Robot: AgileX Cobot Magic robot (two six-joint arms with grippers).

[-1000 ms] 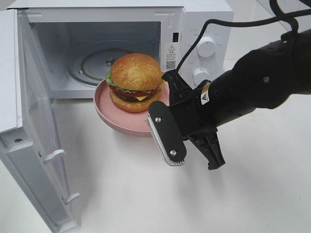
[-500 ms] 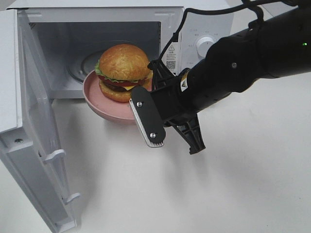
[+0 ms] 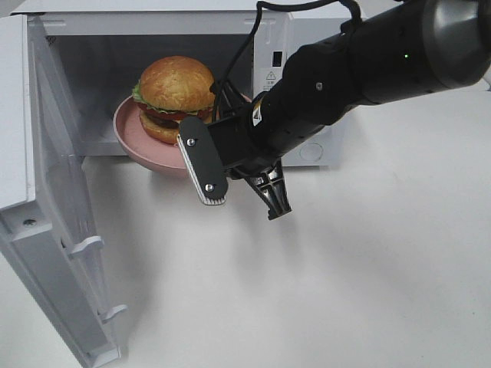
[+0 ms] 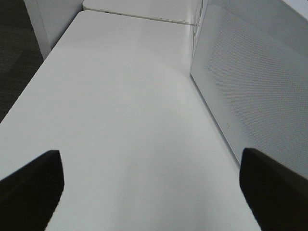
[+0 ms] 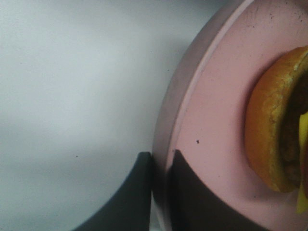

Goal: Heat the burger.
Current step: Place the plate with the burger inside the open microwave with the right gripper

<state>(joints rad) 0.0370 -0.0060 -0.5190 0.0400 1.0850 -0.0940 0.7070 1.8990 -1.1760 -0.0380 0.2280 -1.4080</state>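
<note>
The burger (image 3: 176,88), with a domed golden-brown bun, sits on a pink plate (image 3: 126,134) held in the air at the mouth of the open microwave (image 3: 92,69). My right gripper (image 3: 221,113) is shut on the plate's right rim. In the right wrist view the gripper (image 5: 161,161) has both dark fingers pinching the pink rim (image 5: 192,96), and the burger's (image 5: 269,130) edge shows beside them. My left gripper (image 4: 149,159) is open over bare table, with nothing between its fingers. It does not show in the exterior view.
The microwave door (image 3: 54,215) stands swung open on the left, reaching toward the table's front. The left wrist view shows the same door (image 4: 250,86) close beside the left gripper. White table (image 3: 345,291) spreads in front and to the right.
My right gripper has carried the plate and burger up and to the left, from in front of the microwave to its opening. The left gripper has not moved.
</note>
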